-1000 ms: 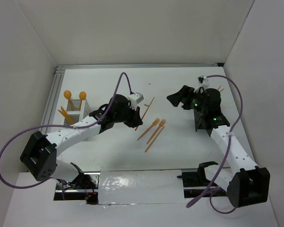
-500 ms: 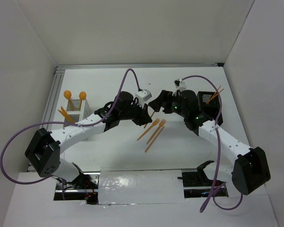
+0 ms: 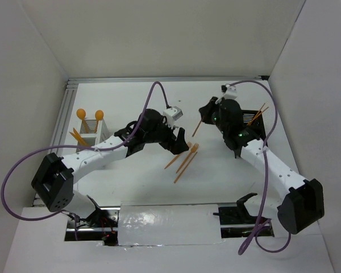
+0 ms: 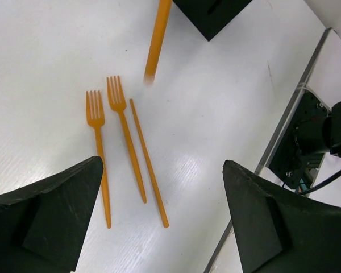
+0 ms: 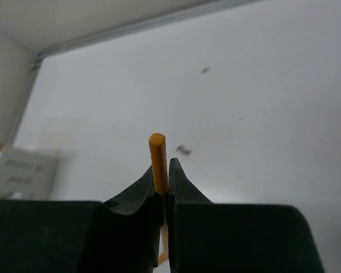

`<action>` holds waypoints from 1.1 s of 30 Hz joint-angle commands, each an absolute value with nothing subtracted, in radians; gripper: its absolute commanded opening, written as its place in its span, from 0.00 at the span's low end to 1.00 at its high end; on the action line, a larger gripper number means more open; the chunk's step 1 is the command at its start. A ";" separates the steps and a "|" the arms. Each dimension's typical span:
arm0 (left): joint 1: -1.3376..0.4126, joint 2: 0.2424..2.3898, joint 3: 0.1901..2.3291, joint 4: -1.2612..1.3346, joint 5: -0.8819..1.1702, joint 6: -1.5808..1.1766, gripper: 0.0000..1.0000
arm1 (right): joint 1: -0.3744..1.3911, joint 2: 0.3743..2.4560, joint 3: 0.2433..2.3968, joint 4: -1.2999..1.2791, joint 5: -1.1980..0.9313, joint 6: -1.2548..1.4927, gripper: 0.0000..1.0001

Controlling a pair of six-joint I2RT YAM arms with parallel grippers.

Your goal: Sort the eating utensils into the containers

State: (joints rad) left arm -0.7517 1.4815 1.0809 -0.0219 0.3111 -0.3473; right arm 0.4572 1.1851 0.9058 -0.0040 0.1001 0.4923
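Note:
My right gripper (image 3: 208, 112) is shut on an orange chopstick (image 3: 196, 129), whose tip sticks up between the fingers (image 5: 157, 152) in the right wrist view. It hangs above the table just left of the black container (image 3: 251, 124), which holds several orange utensils (image 3: 258, 114). Over the table's middle my left gripper (image 3: 181, 145) is open and holds nothing. Below it lie two forks (image 4: 96, 149) (image 4: 125, 136) and a second chopstick (image 4: 149, 165), side by side. The white container (image 3: 92, 132) at the left holds two spoons (image 3: 81, 113).
More orange utensils (image 3: 76, 136) show at the white container's left side. White walls close in the table on three sides, with a metal rail (image 3: 61, 122) along the left edge. A purple cable (image 3: 157, 91) loops over each arm.
My left gripper has opened and let go of the chopstick. My right gripper came over from the black container, shut on that chopstick and drew back to the right with it.

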 commanded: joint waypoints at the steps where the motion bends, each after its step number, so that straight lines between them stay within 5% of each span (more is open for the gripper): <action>1: -0.740 1.418 1.079 -0.029 0.270 -0.344 1.00 | 0.352 1.161 1.024 -0.058 0.366 0.345 0.00; 5: -0.678 1.371 1.031 -0.071 0.328 -0.345 1.00 | 0.210 1.164 1.060 -0.040 0.482 0.218 0.00; 14: -0.658 1.463 1.038 -0.192 0.278 -0.316 0.94 | -0.072 1.279 1.086 0.054 0.327 0.107 0.00; 25: -0.660 1.493 1.045 -0.202 0.273 -0.301 0.91 | -0.130 1.390 1.032 0.186 0.255 0.068 0.05; 28: -0.660 1.499 1.043 -0.203 0.279 -0.296 0.91 | -0.133 1.402 1.032 0.195 0.227 0.074 0.20; 29: -0.660 1.500 1.043 -0.204 0.279 -0.295 0.91 | -0.132 1.405 1.032 0.195 0.218 0.075 0.36; 33: -0.661 1.535 1.064 -0.236 0.227 -0.288 0.90 | -0.133 1.376 1.023 0.158 0.209 0.104 0.62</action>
